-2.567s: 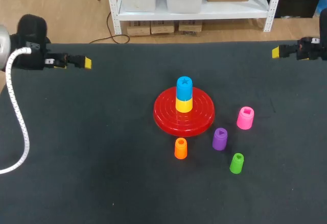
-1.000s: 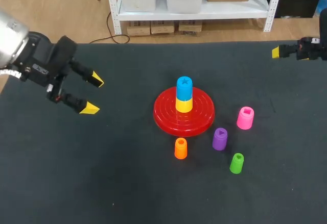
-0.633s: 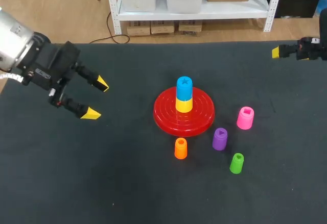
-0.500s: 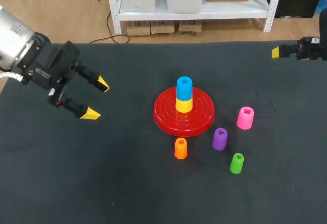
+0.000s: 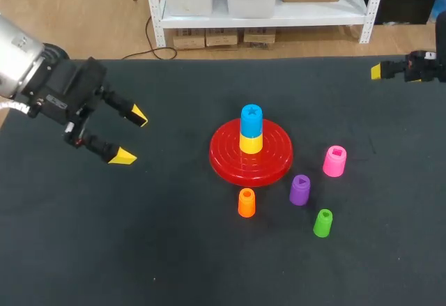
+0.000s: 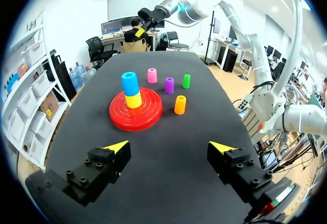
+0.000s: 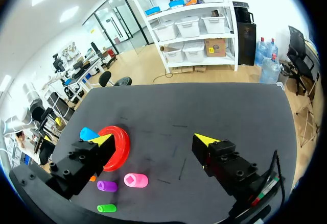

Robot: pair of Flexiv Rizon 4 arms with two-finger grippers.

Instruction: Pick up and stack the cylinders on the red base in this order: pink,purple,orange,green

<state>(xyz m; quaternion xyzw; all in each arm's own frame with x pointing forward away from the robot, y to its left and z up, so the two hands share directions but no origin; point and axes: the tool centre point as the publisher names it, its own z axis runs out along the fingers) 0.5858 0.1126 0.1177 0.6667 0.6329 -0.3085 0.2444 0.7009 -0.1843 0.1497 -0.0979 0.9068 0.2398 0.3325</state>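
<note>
The red base (image 5: 226,158) lies mid-table with a yellow cylinder (image 5: 251,143) and a blue one (image 5: 251,118) stacked on it. To its right stands the pink cylinder (image 5: 335,160). In front of the base are the purple (image 5: 300,189), orange (image 5: 246,202) and green (image 5: 323,222) cylinders. My left gripper (image 5: 132,137) hovers open and empty left of the base. From its wrist view, the left gripper (image 6: 170,146) faces the base (image 6: 120,122) and the orange cylinder (image 6: 180,104). My right gripper (image 5: 377,71) is open at the far right edge; in its own view it (image 7: 154,139) holds nothing, with the pink cylinder (image 7: 135,180) ahead.
Dark cloth covers the whole table (image 5: 174,250). Wide bare stretches lie on its left half and along the front. Nothing stands between either gripper and the cylinders.
My left gripper has swung in from the far left edge toward the middle, with its fingers spread; in the last half second it barely shifted. The right arm and the cylinders have stayed put.
</note>
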